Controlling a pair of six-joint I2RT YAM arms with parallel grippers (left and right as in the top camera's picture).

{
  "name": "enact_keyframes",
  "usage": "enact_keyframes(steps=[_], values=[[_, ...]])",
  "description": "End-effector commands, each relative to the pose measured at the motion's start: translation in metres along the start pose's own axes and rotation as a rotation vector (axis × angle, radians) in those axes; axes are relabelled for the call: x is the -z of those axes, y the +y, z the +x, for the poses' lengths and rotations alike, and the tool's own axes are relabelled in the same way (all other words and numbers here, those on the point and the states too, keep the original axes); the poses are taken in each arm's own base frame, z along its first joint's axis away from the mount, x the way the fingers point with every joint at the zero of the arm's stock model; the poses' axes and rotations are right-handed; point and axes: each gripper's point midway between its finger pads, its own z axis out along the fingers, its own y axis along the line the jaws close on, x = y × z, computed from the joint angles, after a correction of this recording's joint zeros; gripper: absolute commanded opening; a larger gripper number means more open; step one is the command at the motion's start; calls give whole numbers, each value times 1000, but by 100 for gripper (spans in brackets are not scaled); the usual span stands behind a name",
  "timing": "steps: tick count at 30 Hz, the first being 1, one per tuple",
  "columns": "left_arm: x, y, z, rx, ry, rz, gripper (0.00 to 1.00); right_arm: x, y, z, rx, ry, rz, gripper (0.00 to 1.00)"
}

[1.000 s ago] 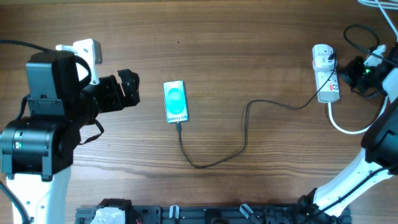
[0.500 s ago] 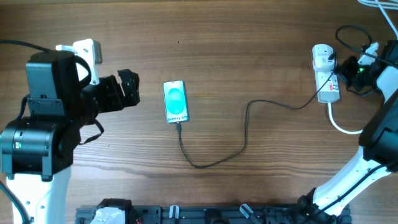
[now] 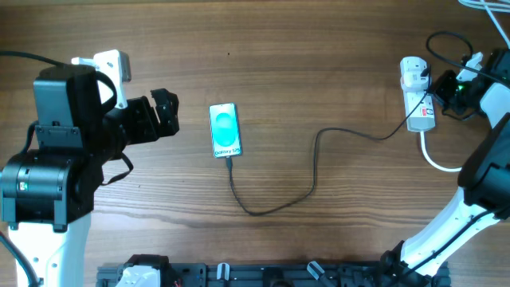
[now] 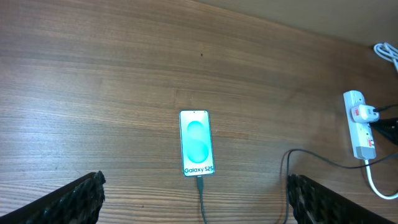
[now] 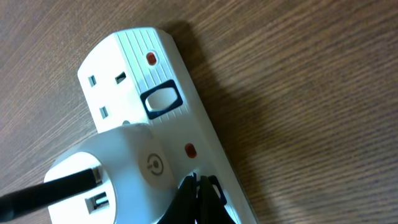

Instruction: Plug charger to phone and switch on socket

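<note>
The phone (image 3: 225,130) lies on the wooden table with its cyan screen lit; it also shows in the left wrist view (image 4: 196,143). The thin black charger cable (image 3: 312,171) runs from the phone's bottom end in a curve to a white round adapter (image 5: 118,168) plugged into the white socket strip (image 3: 417,94). My right gripper (image 5: 200,193) is shut, its fingertips pressed on the strip's rocker switch beside the adapter. A second rocker switch (image 5: 161,99) lies further up the strip. My left gripper (image 3: 165,112) is open and empty, left of the phone.
The strip's thick white cord (image 3: 434,159) loops toward the right arm. A white bracket (image 3: 111,65) sits on the left arm. Dark fixtures (image 3: 271,275) line the table's front edge.
My right gripper has moved left, closing in on the socket strip. The left arm, phone and cable have not moved.
</note>
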Motion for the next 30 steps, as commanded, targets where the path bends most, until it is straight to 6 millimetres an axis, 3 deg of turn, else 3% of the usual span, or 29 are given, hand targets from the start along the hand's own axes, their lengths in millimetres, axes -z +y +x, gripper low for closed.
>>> enact_keyframes(steps=[1, 10, 16, 19, 23, 25, 30], values=[[-2, 1, 0, -2, 4, -7, 100, -24, 7, 38, 32, 104, 21, 4], [-2, 1, 0, -2, 4, -7, 100, -25, 15, 60, 25, 186, 29, 4], [-2, 1, 0, -2, 4, -7, 100, -26, 18, 63, 26, 197, 29, 4], [-2, 1, 0, -2, 4, -7, 100, -16, -2, 51, -57, 163, 134, 4], [-2, 1, 0, -2, 4, -7, 100, 38, -11, 17, -131, 87, 155, 4], [-2, 1, 0, -2, 4, -7, 100, 77, -5, -1, -138, 21, 142, 4], [-2, 1, 0, -2, 4, -7, 100, 181, 45, -17, -29, -165, 104, 4]])
